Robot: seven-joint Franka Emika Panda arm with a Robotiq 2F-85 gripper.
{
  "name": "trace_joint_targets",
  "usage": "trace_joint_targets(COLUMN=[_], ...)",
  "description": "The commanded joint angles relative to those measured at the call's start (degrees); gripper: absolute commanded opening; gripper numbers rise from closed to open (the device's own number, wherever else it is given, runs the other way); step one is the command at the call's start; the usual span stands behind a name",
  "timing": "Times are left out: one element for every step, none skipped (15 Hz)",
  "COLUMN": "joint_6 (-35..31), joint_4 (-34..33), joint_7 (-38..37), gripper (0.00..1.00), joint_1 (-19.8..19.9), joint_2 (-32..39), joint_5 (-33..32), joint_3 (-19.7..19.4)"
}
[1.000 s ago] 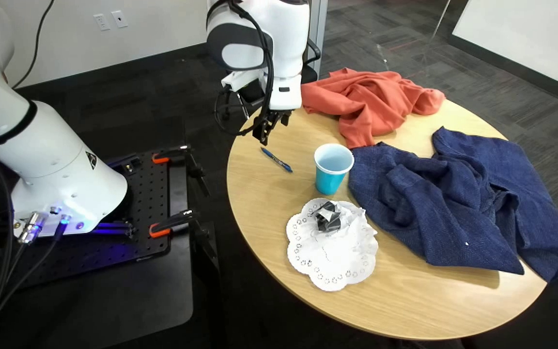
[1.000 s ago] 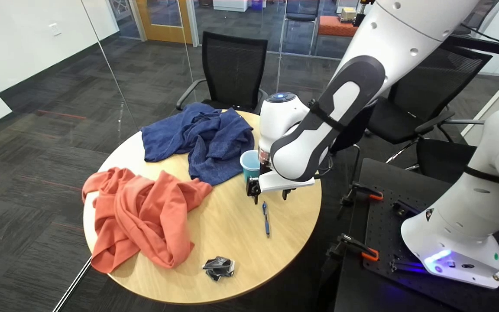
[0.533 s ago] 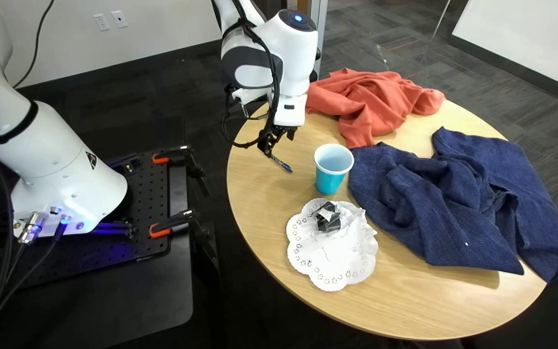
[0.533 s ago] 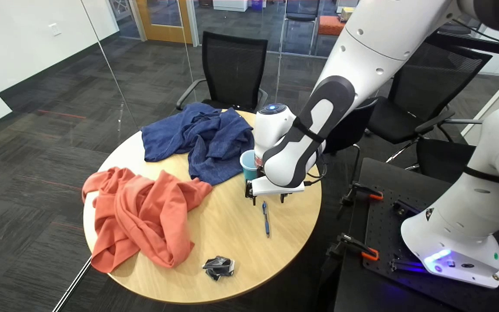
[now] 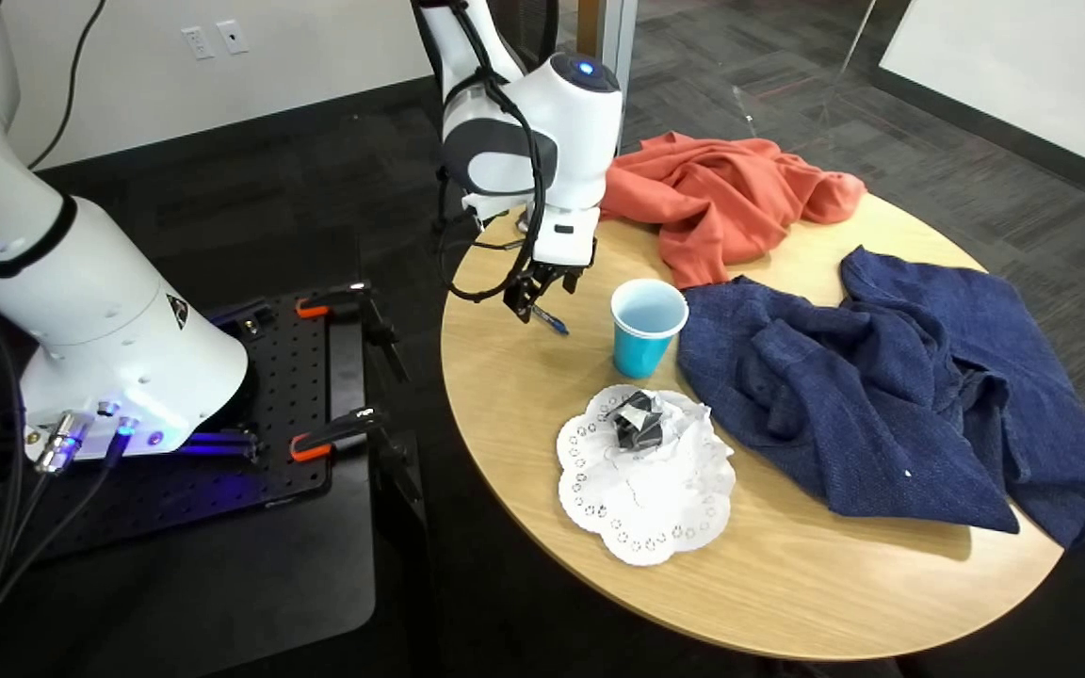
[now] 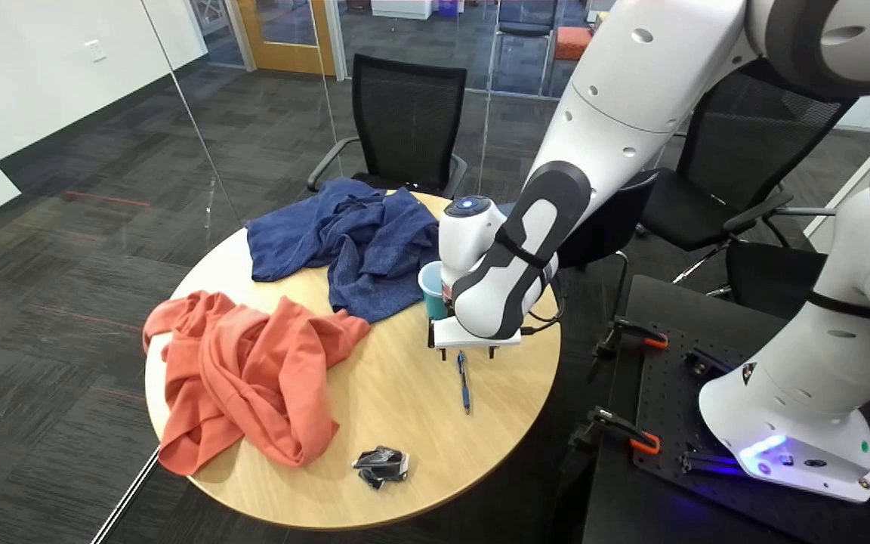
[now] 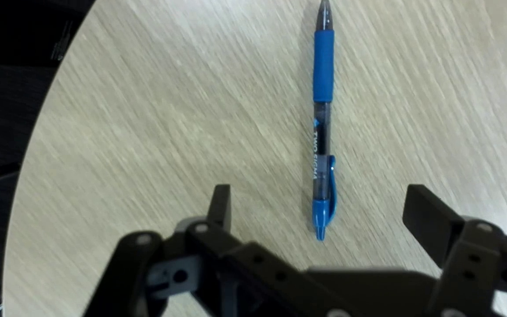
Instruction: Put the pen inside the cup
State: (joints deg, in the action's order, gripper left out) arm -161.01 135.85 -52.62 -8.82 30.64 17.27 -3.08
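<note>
Near an upright blue cup (image 5: pixel 642 339), a blue pen (image 7: pixel 323 132) lies on a round table (image 5: pixel 524 414). Also near the cup, the gripper (image 7: pixel 318 200) hangs wide, straddling the pen's clip end, presumably to grasp it.

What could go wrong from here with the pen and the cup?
The pen lies flat on the table: the open gripper might close above it or bump the table. In the wrist view, only its clip end shows between the fingers; lifted there, it may tilt. The upright cup stands nearby; the arm could knock it.
</note>
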Motion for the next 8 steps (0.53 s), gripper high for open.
trace_joint_targets(joint_6=[-1.37, -1.55, -1.68, -1.78, -1.89, -2.02, -2.07, -2.12], joint_4=[-1.69, -1.92, -2.18, -2.45, -2.72, -2.95, -3.19, -3.40], joint_7=[-3.24, -3.44, -3.92, -4.12, -4.21, -4.23, -4.23, -4.35], gripper=[1.00, 1.00, 1.00, 1.00, 1.00, 1.00, 1.00, 1.00], joint_1=[-1.88, -2.06, -2.27, -2.26, -2.35, -2.38, -2.35, -2.34], joint_2=[2.20, 2.65, 3.06, 3.47, 3.89, 4.27, 4.64, 4.99], joint_5=[-0.31, -0.31, -0.28, -0.20, -0.18, -0.09, -0.01, 0.04], joint_3=[-1.46, -1.60, -1.77, -1.76, -1.86, -1.92, -1.92, -1.95])
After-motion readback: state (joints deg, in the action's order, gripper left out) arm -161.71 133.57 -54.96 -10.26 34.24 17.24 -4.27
